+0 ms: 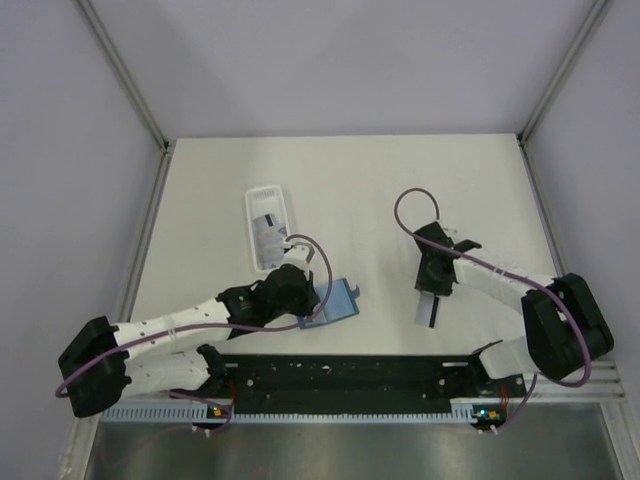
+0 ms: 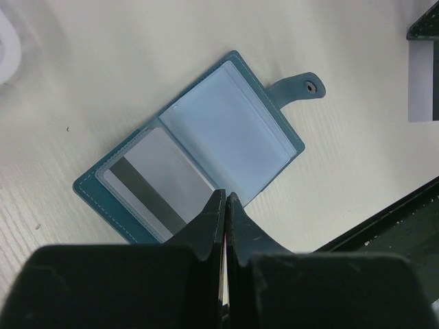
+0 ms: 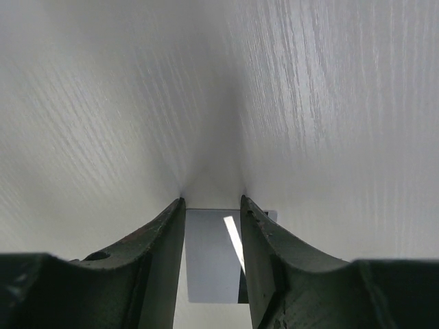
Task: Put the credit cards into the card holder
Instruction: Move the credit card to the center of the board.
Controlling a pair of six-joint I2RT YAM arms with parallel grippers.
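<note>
**One card pocketed, second at the right jaws**

On your surface [image 1: 400, 180], the white tray [image 1: 266, 197] holds spare cards [image 1: 268, 232]. The card holder [image 2: 233, 130] lies open near the left arm with a striped card [image 2: 154, 181] in one pocket. The left jaws are closed at its near edge. The right jaws, part open and well away, are over another card [image 3: 212, 257]; I cannot tell if they grip it. Next, you must carry that card across and slide it into the empty pocket.

Just ahead of the black left gripper [image 2: 225, 197] we see the holder [image 2: 236, 130], teal outside and pale blue inside. Its card [image 2: 154, 179] is pale grey with 1 dark stripe. Under the black right gripper [image 3: 212, 200], another card [image 3: 209, 264] shows grey with 1 bright streak. The table [image 3: 309, 103] beyond is white and finely grained.
</note>
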